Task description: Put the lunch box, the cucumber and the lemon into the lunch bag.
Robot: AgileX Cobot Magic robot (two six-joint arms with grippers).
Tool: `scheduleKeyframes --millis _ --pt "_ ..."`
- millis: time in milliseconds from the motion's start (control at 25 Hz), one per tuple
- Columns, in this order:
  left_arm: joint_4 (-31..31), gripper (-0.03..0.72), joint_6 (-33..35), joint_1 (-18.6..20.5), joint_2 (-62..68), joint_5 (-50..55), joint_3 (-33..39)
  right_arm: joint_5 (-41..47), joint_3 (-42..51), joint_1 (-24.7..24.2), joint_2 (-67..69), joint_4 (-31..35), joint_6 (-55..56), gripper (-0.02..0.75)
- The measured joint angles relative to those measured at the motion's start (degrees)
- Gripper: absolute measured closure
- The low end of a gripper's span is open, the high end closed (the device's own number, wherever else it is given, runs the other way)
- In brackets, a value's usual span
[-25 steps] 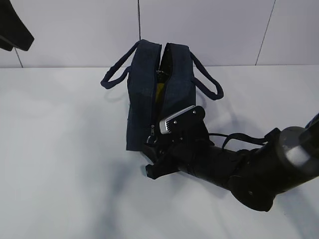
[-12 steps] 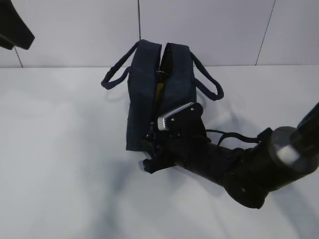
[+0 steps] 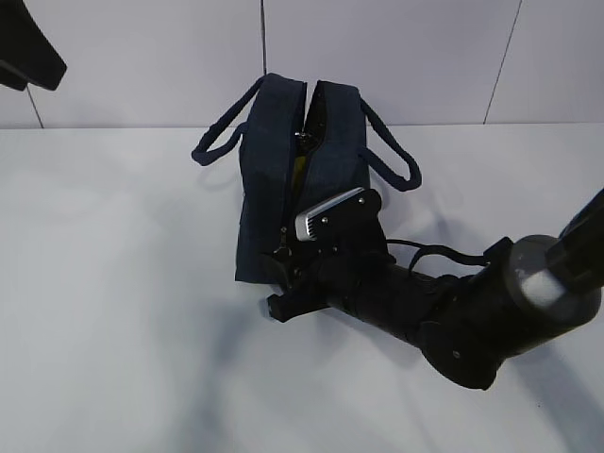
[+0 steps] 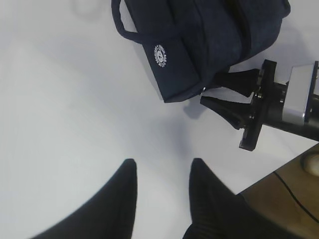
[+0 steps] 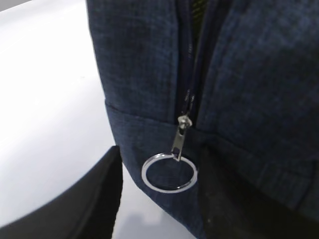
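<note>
The navy lunch bag point(image 3: 269, 189) stands on the white table, its top zipper partly open. A bit of yellow, probably the lemon point(image 3: 298, 168), shows inside. The lunch box and the cucumber are out of view. My right gripper point(image 3: 280, 288) is open at the bag's near end. In the right wrist view point(image 5: 162, 164) the silver ring zip pull point(image 5: 169, 172) hangs between its fingers, not pinched. The left wrist view shows the bag point(image 4: 199, 45) and the right gripper point(image 4: 212, 92) from above. My left gripper point(image 4: 163, 167) is open and empty, well above the table.
The left arm point(image 3: 24, 47) is raised at the upper left corner. A white panelled wall point(image 3: 396, 57) stands behind the bag. The table's edge and a brown floor point(image 4: 279, 196) show in the left wrist view.
My right gripper has moved a little to the left and closer to the bag's near end, around the zip pull. The bag and the left arm have not moved.
</note>
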Motion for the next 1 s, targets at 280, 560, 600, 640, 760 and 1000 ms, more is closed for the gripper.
scheduleKeyframes --millis 280,560,600,640,760,1000 --pt "0.0 0.450 0.0 0.0 0.0 -0.1 0.0 0.2 0.0 0.0 0.0 0.0 2.0 0.367" --pt "0.0 0.450 0.0 0.0 0.0 -0.1 0.0 0.7 0.0 0.0 0.0 -1.3 3.8 0.367" --pt "0.0 0.450 0.0 0.0 0.0 -0.1 0.0 0.7 0.0 0.0 0.0 -1.8 3.9 0.367" --pt "0.0 0.450 0.0 0.0 0.0 -0.1 0.0 0.7 0.0 0.0 0.0 -2.0 4.2 0.367" --pt "0.0 0.450 0.0 0.0 0.0 -0.2 0.0 1.3 0.0 0.0 0.0 -2.8 4.9 0.367" --pt "0.0 0.450 0.0 0.0 0.0 -0.3 0.0 1.4 -0.3 0.0 0.8 -3.4 5.1 0.367"
